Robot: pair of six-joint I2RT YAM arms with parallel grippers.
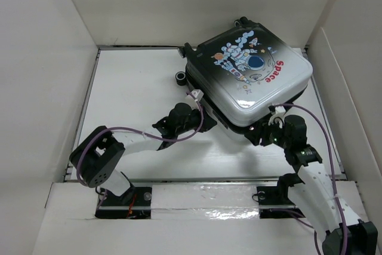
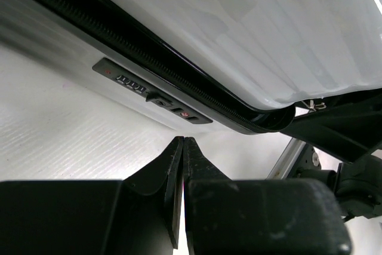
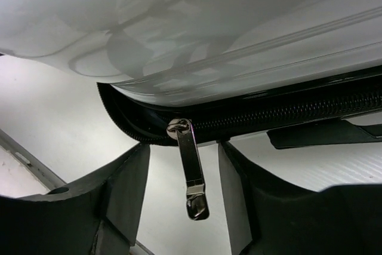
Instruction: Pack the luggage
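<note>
The luggage (image 1: 250,76) lies flat and closed in the upper right of the top view, on a white table (image 1: 137,88) with a fine ribbed texture. It is a rounded-square hard shell, glossy black at its far side and fading to white at the near edge, printed with a cartoon astronaut and the red word "Space". A small black-and-white wheel (image 1: 181,77) sticks out at its left corner.

The left gripper (image 1: 200,111) sits against the case's near-left edge. In the left wrist view its matte black fingers (image 2: 176,165) are pressed together to a thin seam with nothing between them. Above them runs the black toothed zipper (image 2: 149,64), and below it, in the pale grooved shell, a flat dark combination lock (image 2: 149,94).

The right gripper (image 1: 262,129) is at the near corner of the case. Its fingers (image 3: 128,183) stand wide apart in the right wrist view. A slim, shiny metal zip pull (image 3: 190,171) hangs down between them from the curved black zip band, and neither finger appears to touch it
</note>
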